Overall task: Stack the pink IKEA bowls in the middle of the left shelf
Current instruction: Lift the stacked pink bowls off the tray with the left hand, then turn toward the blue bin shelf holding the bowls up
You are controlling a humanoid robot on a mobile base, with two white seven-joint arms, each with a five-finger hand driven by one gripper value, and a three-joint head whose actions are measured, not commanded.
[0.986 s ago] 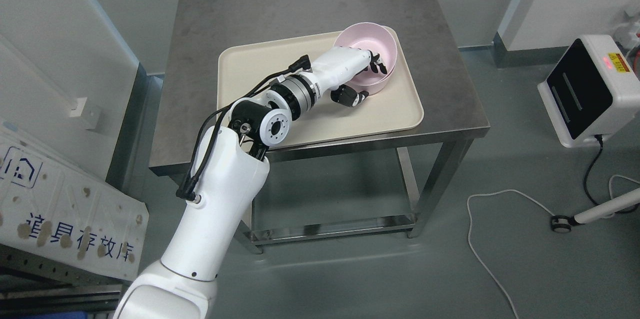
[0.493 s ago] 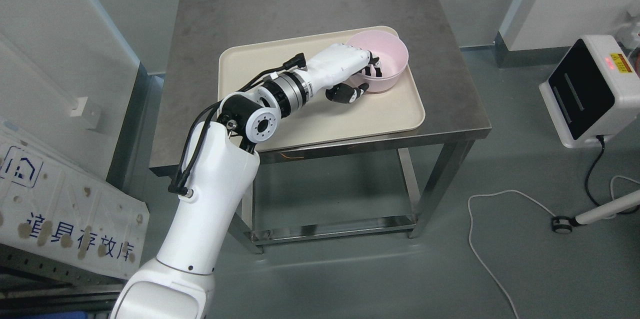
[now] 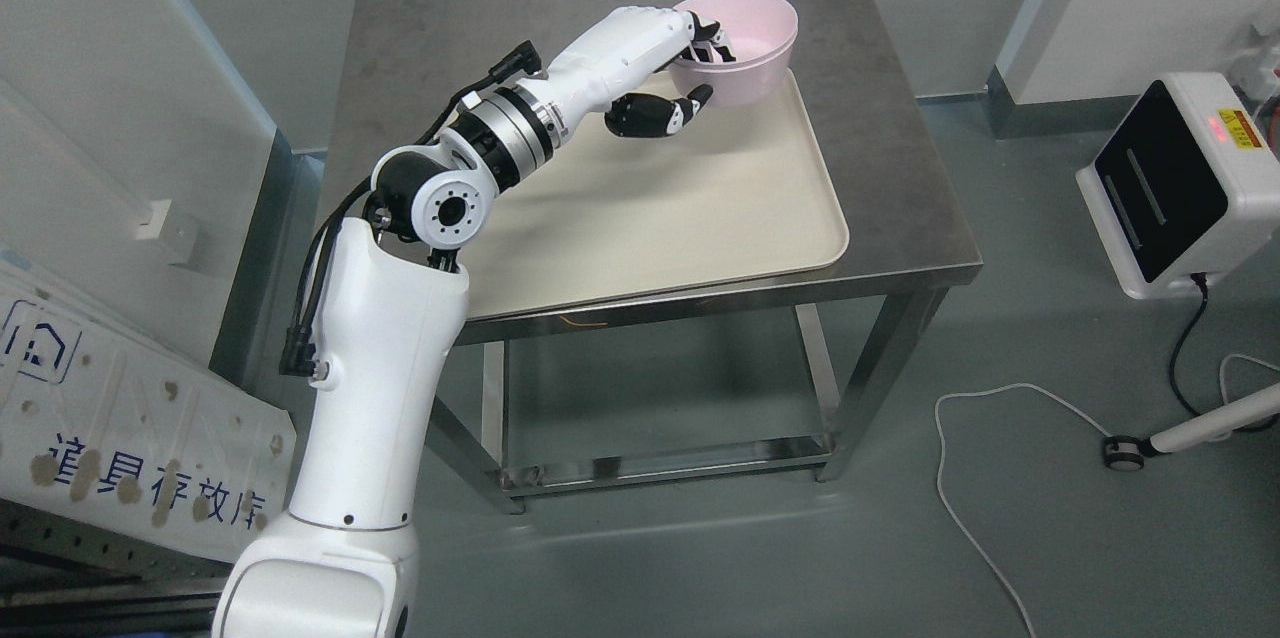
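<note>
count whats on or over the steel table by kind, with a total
pink round plastic bowl, held in the left hand: 1
beige rectangular plastic tray: 1
total: 2

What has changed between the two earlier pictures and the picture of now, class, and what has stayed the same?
The left hand, already gripping the pink bowl by its rim with fingers inside, has raised it off the cream tray and carried it up and toward the table's far side; the arm has risen with it. The tray, the steel table, the white device on the floor and the cable have stayed put.
</note>
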